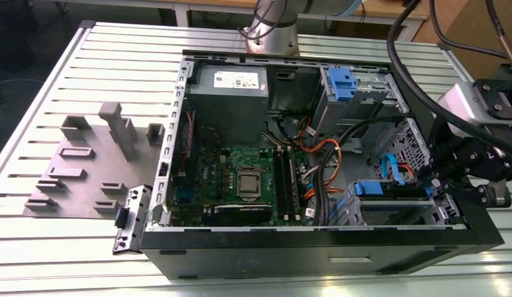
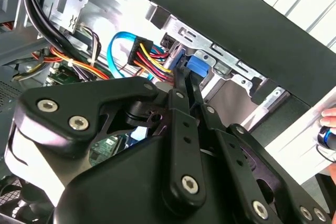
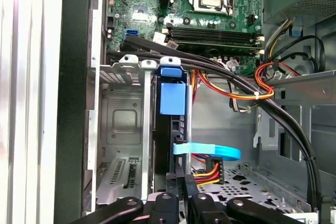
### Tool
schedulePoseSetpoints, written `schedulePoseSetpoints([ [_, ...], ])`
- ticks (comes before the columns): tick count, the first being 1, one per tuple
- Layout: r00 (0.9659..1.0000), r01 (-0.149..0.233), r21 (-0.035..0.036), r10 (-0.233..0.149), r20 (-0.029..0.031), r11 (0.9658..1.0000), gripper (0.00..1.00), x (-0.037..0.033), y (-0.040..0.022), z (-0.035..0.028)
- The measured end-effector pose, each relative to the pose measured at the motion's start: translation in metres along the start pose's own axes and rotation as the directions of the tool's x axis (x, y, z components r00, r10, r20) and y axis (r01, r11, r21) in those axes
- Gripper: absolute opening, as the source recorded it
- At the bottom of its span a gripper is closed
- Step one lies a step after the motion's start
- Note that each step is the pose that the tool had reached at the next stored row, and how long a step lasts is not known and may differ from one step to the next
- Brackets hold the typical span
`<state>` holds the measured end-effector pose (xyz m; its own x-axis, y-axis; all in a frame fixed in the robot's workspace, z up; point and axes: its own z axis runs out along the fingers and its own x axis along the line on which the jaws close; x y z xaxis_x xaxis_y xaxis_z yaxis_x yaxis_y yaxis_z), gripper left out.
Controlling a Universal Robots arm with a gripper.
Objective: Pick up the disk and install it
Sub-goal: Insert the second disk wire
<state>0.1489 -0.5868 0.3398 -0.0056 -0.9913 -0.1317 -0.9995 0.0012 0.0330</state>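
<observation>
Visitor: How far along is the disk?

Me: From the exterior view, nearly home, I judge. The case [image 1: 322, 253] lies open on the tabletop [image 1: 115, 68], and the disk [image 1: 376, 187] sits in the bay at that view's right, blue handle showing. My claw [image 1: 433, 185] is right against it.

Visitor: Open or closed?

Me: Closed. In the second wrist view my claw [image 2: 186, 77] has its fingers drawn together, tips at the disk [image 2: 198, 66] and its handle. In the first wrist view the disk [image 3: 172, 98] stands edge-on in its slot with my claw [image 3: 182, 182] at its end. Whether it has latched, I cannot tell.

Visitor: Any writing?

Me: A white sticker on the power supply [image 1: 231, 86], but nothing on it that I can make out.
</observation>
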Motion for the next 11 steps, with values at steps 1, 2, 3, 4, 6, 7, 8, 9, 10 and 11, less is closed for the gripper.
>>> schedulePoseSetpoints([
  [1,1.0000,0.000,0.0000,0.000,0.0001,1.0000,0.16,0.0003,0.0000,0.0007],
  [2,1.0000,0.000,0.0000,0.000,-0.0001,1.0000,0.16,0.0006,0.0000,0.0012],
  [3,1.0000,0.000,0.0000,0.000,-0.0004,1.0000,0.16,0.0008,0.0000,0.0014],
  [4,1.0000,0.000,0.0000,0.000,-0.0004,1.0000,0.16,0.0008,0.0000,0.0014],
  [6,1.0000,0.000,0.0000,0.000,-0.0004,1.0000,0.16,0.0008,0.0000,0.0015],
  [7,1.0000,0.000,0.0000,0.000,-0.0004,1.0000,0.16,0.0008,0.0000,0.0016],
  [8,1.0000,0.000,0.0000,0.000,-0.0003,1.0000,0.16,0.0009,0.0000,0.0017],
  [9,1.0000,0.000,0.0000,0.000,-0.0001,1.0000,0.16,0.0009,0.0000,0.0018],
  [10,1.0000,0.000,0.0000,0.000,-0.0001,1.0000,0.18,0.0009,0.0000,0.0018],
  [11,1.0000,0.000,0.0000,0.000,-0.0002,1.0000,0.18,0.0009,0.0000,0.0018],
])
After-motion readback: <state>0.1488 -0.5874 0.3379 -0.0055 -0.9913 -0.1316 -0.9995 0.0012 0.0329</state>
